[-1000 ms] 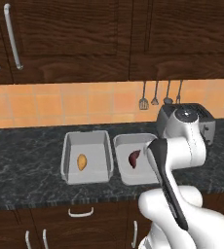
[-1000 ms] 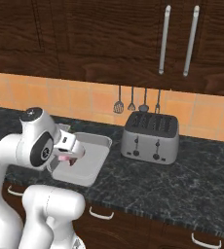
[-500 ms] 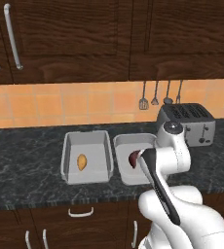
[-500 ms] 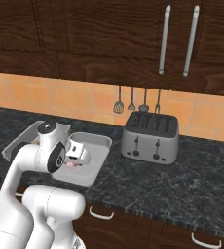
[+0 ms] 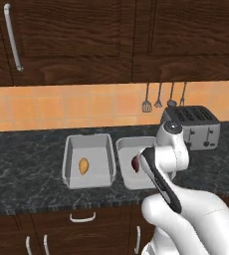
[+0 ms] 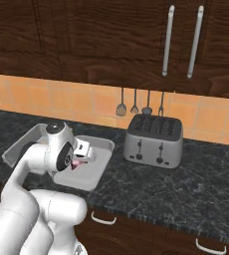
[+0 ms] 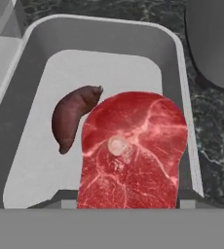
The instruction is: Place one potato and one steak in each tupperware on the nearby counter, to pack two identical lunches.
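Note:
Two light grey tupperware tubs stand side by side on the marbled counter [image 5: 27, 159]. The left tub [image 5: 88, 137] holds an orange potato [image 5: 83, 166]. My gripper [image 6: 80, 157] hangs low over the right tub [image 7: 104, 29], shut on a red marbled steak [image 7: 133, 151]. The fingertips show on either side of the steak in the hand view. On that tub's floor lies a dark reddish-brown oblong piece [image 7: 72, 119], tapered at one end, just left of the steak. My arm covers much of the right tub [image 5: 136, 143] in the left base view.
A grey toaster [image 6: 154, 142] stands on the counter to the right of the tubs. Kitchen utensils [image 6: 141, 102] hang on the orange tiled wall behind it. Dark wooden cabinets are above, drawers with white handles [image 5: 82, 217] below the counter edge.
The arm has folded down and the hand has sunk toward the right tub, carrying the steak with it. Tubs and potato have not moved.

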{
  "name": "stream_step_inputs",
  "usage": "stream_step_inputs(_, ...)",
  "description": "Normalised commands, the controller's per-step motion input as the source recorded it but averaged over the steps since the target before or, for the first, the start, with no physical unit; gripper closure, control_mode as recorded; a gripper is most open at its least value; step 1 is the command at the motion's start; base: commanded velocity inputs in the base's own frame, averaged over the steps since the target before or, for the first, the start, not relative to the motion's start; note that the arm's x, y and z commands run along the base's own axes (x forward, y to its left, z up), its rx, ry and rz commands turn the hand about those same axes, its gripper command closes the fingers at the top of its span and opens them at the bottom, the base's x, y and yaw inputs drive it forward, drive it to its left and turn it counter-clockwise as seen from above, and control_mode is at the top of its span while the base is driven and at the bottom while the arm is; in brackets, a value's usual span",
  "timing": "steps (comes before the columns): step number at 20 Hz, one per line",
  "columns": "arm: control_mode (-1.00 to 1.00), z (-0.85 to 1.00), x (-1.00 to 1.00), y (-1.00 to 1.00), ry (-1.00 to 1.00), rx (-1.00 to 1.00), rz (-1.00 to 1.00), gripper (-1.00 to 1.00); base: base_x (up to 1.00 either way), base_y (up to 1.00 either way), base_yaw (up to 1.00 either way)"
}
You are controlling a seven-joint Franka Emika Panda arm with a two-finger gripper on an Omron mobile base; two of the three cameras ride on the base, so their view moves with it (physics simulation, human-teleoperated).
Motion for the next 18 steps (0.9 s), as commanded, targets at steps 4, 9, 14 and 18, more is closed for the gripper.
stream_step_inputs(4,-1.00,-0.74,0.41,0.00,0.00,0.02,0.05,1.00,0.00,0.00,0.00)
stream_step_inputs(9,-1.00,-0.86,0.45,0.00,0.00,0.02,0.07,1.00,0.00,0.00,0.00)
stream_step_inputs(14,-1.00,-0.91,0.19,0.00,0.00,0.01,0.05,1.00,0.00,0.00,0.00)
stream_step_inputs(18,-1.00,-0.56,0.02,0.02,0.00,0.00,0.01,-1.00,0.00,0.00,0.00)
